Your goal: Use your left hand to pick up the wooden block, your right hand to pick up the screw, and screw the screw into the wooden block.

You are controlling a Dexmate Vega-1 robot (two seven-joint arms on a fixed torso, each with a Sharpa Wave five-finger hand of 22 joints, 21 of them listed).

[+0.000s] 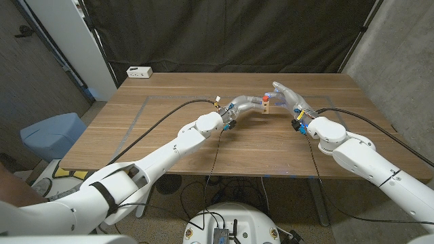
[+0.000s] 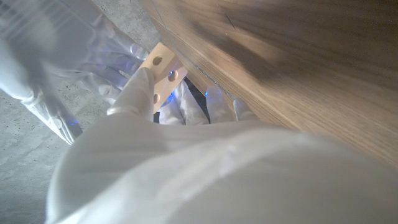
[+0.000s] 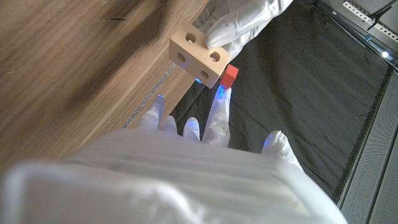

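Observation:
My left hand [image 1: 243, 106] holds the pale wooden block [image 1: 267, 104] off the table, past its middle. In the right wrist view its fingers [image 3: 244, 20] grip the holed block [image 3: 198, 57] from the far side. In the left wrist view the block [image 2: 163, 67] sits at my fingertips [image 2: 140, 87]. The red screw [image 3: 229, 76] shows as a red spot [image 1: 264, 98] on top of the block. My right hand [image 1: 289, 98] is close beside the block with fingers apart. One fingertip [image 3: 219, 102] touches the screw's head, and the thumb stays well away.
A white power strip [image 1: 139, 72] lies at the table's far left corner. Black curtains hang behind the table [image 1: 169, 142]. Cables run along both arms over the wood. A blue bin [image 1: 51, 135] stands on the floor at the left.

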